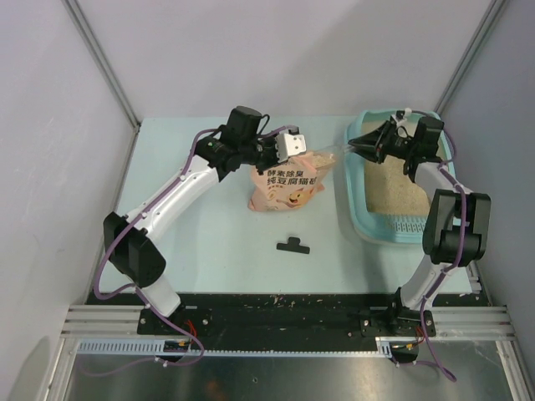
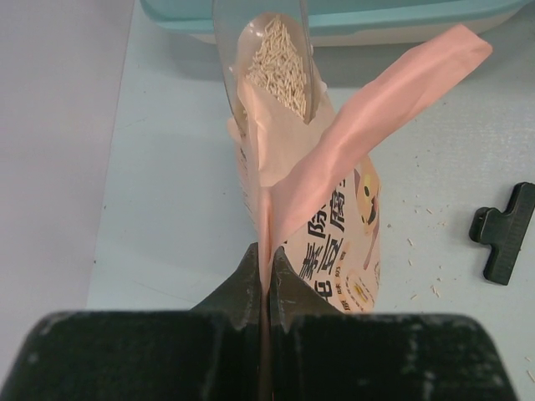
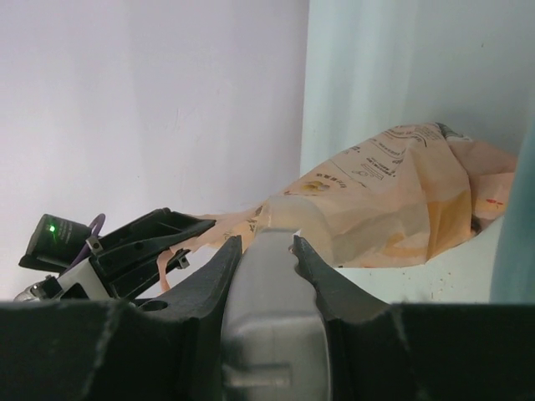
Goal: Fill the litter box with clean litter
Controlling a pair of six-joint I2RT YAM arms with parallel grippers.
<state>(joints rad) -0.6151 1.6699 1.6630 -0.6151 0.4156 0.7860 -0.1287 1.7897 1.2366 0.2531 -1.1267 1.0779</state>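
Note:
The teal litter box [image 1: 361, 219] sits at the right of the table, with beige clean litter [image 1: 393, 180] covering its floor. A peach-pink cat-print bag [image 1: 286, 187] stands left of it with its mouth open. My left gripper [image 2: 267, 252] is shut on the bag's top edge and holds it up. The right gripper [image 3: 261, 242] is shut on the grey handle of a clear scoop [image 3: 272, 259]. The scoop's bowl [image 2: 288, 33] pokes out of the bag mouth, tilted, with clean litter [image 2: 276, 63] in it. Above the box's left rim hangs the right gripper [image 1: 358, 147].
A black clip [image 1: 292, 245] lies on the table in front of the bag; it also shows as a black clip [image 2: 501, 234] in the left wrist view. Loose granules are scattered near it. Grey walls close in on both sides and at the back.

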